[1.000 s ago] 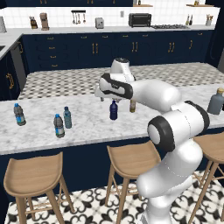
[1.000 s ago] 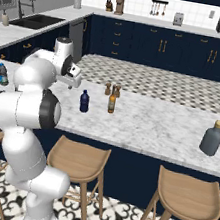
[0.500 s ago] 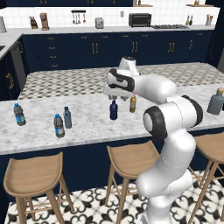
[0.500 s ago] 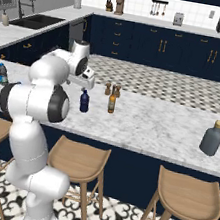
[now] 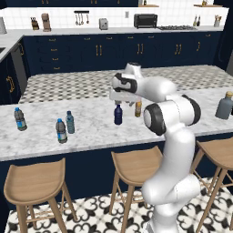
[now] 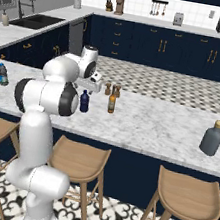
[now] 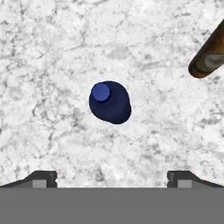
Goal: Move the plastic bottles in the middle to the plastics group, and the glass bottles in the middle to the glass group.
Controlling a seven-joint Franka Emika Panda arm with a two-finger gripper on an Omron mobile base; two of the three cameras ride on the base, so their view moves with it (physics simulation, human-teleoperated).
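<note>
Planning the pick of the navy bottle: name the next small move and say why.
Probably shift the open end effector sideways over the navy bottle before lowering it: the navy bottle stands upright on the marble counter, ungripped and off to one side of the gap between the fingertips, with the amber bottle clear to one side.

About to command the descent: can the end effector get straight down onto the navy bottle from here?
No, it must first move across to line up with the bottle. The end effector is open and higher than the navy bottle, but not over it; the amber bottle stands off to one side, apart from it.
</note>
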